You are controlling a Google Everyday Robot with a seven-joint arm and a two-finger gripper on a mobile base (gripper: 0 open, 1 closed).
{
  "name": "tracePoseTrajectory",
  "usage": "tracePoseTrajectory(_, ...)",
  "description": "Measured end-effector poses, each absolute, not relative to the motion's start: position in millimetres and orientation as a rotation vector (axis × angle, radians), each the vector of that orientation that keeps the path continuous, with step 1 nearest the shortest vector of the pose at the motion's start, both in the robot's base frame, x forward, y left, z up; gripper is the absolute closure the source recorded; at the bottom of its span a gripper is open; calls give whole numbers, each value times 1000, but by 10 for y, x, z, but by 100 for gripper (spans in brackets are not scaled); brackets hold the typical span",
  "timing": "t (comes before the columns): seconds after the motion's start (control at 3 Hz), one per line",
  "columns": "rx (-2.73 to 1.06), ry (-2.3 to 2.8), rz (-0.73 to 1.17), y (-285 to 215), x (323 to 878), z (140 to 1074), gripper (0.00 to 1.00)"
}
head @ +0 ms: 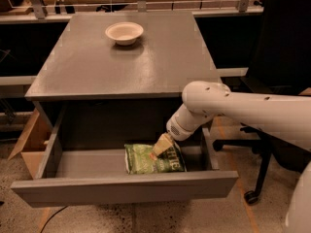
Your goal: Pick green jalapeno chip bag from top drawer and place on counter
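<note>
Tool (162, 147) at green jalapeno chip bag (145, 162) in top drawer (121, 189), grip unclear; counter (160, 62) w/ 1 bowl (124, 33).

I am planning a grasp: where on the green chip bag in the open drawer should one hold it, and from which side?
I would grip the green jalapeno chip bag at its far edge, coming from above: it lies flat on the floor of the top drawer, whose walls block the sides. The end effector sits there, reaching down from the right.
</note>
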State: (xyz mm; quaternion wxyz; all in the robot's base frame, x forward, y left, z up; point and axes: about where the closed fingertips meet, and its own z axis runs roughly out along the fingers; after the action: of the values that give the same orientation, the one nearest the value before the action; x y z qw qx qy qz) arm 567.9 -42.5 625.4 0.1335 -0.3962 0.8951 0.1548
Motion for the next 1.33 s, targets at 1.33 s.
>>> tracePoseTrajectory(1.33,-1171,2326,390,-653,5597,7483,100)
